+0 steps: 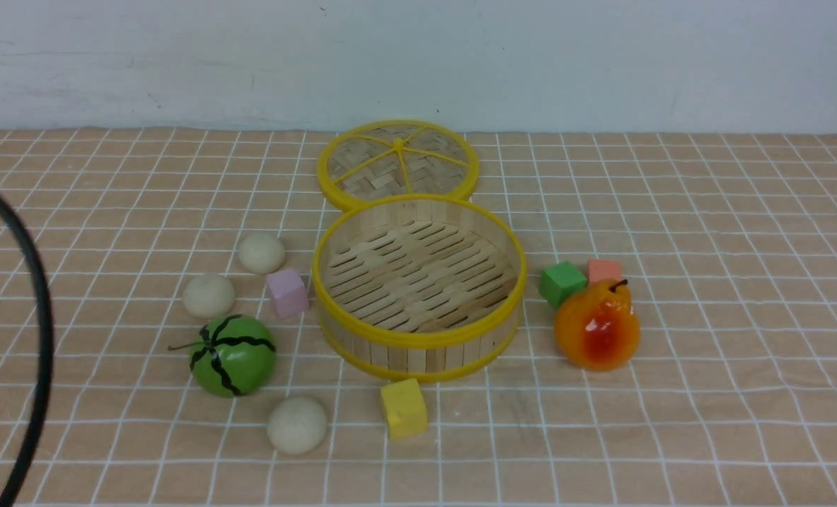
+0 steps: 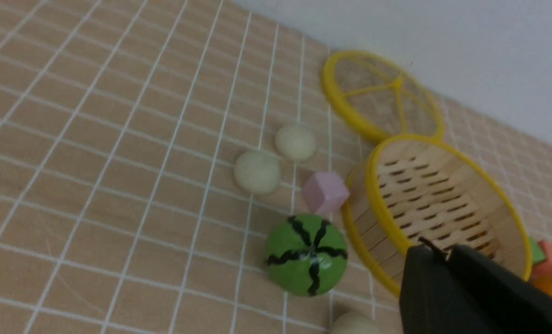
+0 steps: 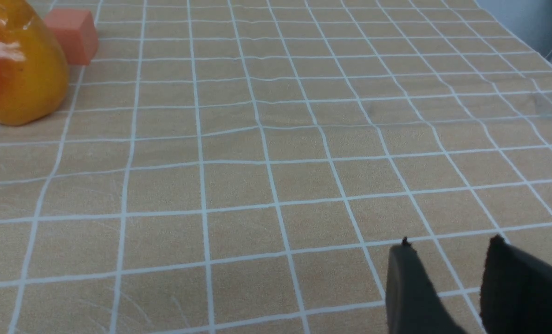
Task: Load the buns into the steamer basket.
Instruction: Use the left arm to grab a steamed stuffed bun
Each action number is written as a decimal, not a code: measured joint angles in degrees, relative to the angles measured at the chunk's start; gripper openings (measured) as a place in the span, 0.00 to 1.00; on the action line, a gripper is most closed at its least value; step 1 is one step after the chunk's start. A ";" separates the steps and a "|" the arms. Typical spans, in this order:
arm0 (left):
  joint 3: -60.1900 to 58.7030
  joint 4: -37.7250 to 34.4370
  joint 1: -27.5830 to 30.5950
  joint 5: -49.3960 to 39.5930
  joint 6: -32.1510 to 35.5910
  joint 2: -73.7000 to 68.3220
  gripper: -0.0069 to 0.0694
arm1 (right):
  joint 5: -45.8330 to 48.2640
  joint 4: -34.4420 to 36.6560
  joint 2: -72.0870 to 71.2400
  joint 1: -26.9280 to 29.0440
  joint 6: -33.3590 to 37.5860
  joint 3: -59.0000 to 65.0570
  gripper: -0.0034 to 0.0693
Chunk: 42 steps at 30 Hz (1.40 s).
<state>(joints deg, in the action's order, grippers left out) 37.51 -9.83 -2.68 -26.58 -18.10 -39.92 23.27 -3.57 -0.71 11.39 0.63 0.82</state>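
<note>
Steamer basket (image 1: 418,343) sits empty, ahead of the left jaws, which are pressed together. Watermelon toy (image 1: 233,354) crowds the buns (image 1: 296,424) on the surface, also ahead; a grab may knock it and roll a smooth bun away. Pink cube (image 1: 288,293) poses the same risk. Right jaws spread, empty.

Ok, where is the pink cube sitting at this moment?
In the front view the pink cube sits on the robot's left, right beside the left wall of the steamer basket, with the far bun and the middle bun just beyond it.
</note>
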 joint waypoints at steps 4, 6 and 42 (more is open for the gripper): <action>0.62 -5.06 0.00 -0.25 0.51 -10.02 0.16 | 0.00 0.00 0.00 0.00 0.00 0.00 0.38; 2.41 -6.15 0.00 -1.81 2.09 -14.70 0.16 | 0.00 0.00 0.00 0.00 0.00 0.00 0.38; 52.26 7.84 -2.06 -17.49 8.66 -75.14 0.35 | 0.00 0.00 0.00 0.00 0.00 0.00 0.38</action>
<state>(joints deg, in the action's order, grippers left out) 89.77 -1.99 -4.74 -44.07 -9.43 -115.06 23.27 -3.57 -0.71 11.39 0.63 0.82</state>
